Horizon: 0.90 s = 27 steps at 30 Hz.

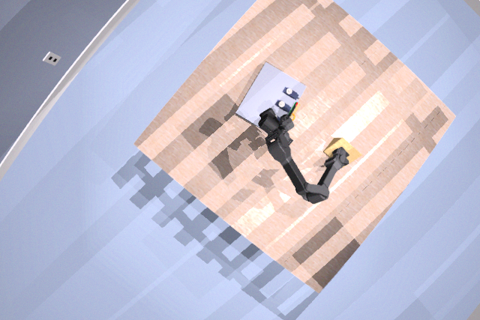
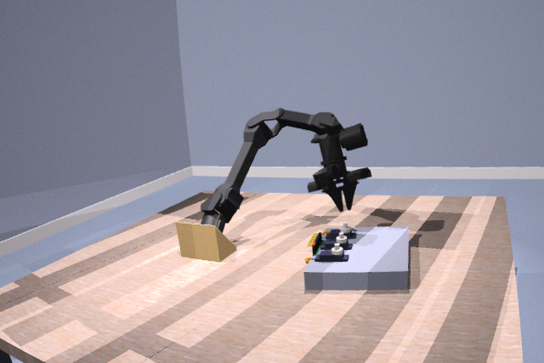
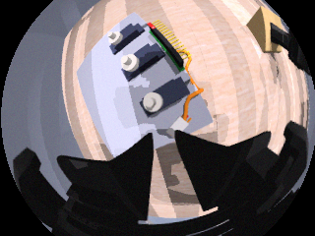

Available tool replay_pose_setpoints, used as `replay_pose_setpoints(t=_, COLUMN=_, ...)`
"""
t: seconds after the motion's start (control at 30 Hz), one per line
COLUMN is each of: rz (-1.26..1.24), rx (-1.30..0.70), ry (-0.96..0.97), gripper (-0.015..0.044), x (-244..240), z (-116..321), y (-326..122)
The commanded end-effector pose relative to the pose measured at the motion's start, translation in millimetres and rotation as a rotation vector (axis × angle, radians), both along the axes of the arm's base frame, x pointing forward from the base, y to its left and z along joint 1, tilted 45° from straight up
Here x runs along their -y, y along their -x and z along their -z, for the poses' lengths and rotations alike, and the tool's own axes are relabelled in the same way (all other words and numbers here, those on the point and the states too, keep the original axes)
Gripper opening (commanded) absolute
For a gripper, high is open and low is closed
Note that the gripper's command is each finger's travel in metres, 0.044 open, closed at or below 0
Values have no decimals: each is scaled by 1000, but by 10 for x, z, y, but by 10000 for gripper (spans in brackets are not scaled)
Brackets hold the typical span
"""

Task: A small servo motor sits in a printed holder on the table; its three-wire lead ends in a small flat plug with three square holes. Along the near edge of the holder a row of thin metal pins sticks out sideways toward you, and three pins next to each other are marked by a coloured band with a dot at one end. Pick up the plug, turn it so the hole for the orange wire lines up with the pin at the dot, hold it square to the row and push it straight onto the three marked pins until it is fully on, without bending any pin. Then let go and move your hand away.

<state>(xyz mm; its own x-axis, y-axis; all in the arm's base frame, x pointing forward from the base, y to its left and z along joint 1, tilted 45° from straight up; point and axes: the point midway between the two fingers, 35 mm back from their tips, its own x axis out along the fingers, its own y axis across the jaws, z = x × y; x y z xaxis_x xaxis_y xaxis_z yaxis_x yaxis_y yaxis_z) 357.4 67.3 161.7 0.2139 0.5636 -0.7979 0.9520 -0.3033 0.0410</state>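
The light grey holder (image 1: 257,95) (image 2: 382,253) (image 3: 98,84) carries three dark blue servos with white hubs. A black header (image 3: 167,47) at its edge holds a row of yellow pins (image 2: 312,240) (image 3: 170,35), with a red mark at one end and green along its side. An orange lead (image 3: 189,99) runs past the nearest servo to a small pale block (image 3: 178,126), seemingly the plug, at the holder's corner. Its holes cannot be made out. My gripper (image 2: 345,209) (image 3: 163,135) is partly open and empty, pointing down above the holder; in the wrist view the pale block shows just beyond the right fingertip.
The tan wedge-shaped base block (image 1: 350,150) (image 2: 200,242) (image 3: 263,31) under my arm stands on the wooden table (image 1: 310,57) (image 2: 246,306). The servo hubs stand up from the holder's top. Patchy shadows cross the holder and the table.
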Motion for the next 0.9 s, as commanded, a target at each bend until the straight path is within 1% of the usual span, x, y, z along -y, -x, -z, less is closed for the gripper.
replay_pose_setpoints(t=0.0, rz=77, rx=-125, ry=-55, gripper=115, x=-21, z=29, y=9)
replay_pose_setpoints(t=0.6, rz=368, rx=-620, ry=-209, gripper=115, x=-126, z=106, y=67)
replay_pose_setpoints(t=0.67, rz=387, rx=-652, ry=-217, gripper=115, x=-132, z=108, y=69)
replay_pose_setpoints(t=0.87, rz=390, rx=-656, ry=-218, gripper=115, x=-133, z=108, y=69)
